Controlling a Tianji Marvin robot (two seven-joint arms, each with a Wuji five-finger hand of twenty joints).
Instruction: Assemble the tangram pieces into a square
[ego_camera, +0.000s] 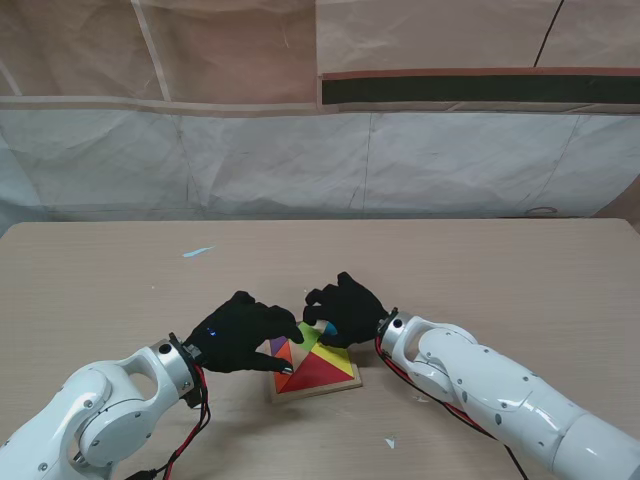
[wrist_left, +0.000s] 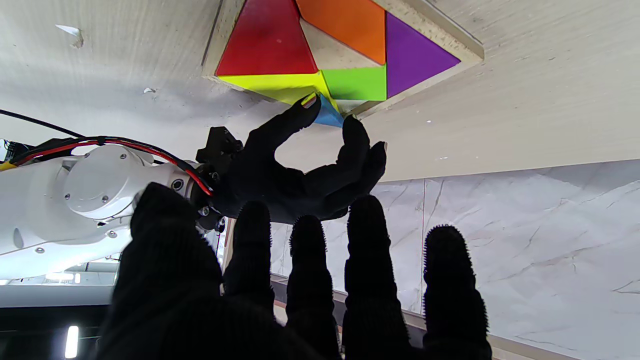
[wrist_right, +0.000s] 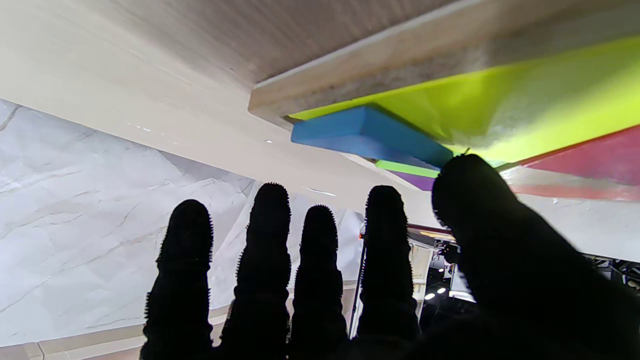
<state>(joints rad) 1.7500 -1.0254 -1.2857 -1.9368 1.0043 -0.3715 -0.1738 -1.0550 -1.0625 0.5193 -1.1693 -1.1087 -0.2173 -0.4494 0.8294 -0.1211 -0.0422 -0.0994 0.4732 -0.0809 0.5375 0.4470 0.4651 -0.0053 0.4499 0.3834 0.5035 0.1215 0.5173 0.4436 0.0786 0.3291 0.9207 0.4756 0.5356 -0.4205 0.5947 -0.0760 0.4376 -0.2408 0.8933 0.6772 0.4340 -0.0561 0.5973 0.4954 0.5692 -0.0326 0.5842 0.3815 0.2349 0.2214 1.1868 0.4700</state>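
Nearest the robot, its left hand (ego_camera: 243, 335) hovers with fingers spread and holding nothing over the near-left side of the wooden tray (ego_camera: 350, 384), apparently ready to steady the pieces. The tray lies on the table (ego_camera: 480, 270) between both hands, holding a red triangle (ego_camera: 318, 373), yellow triangle (ego_camera: 333, 359), orange piece (ego_camera: 284, 351), purple triangle (ego_camera: 277, 344) and green piece (wrist_left: 356, 83); one triangular gap shows bare wood. At the tray's far corner, the right hand (ego_camera: 346, 306) pinches a small blue triangle (wrist_left: 329, 114) between thumb and forefinger, tilted half over the rim, probably so it can be dropped into place. The raised rim and the yellow piece's edge crowd that corner. Farther off, a blue scrap (ego_camera: 197, 251) lies well apart on the table.
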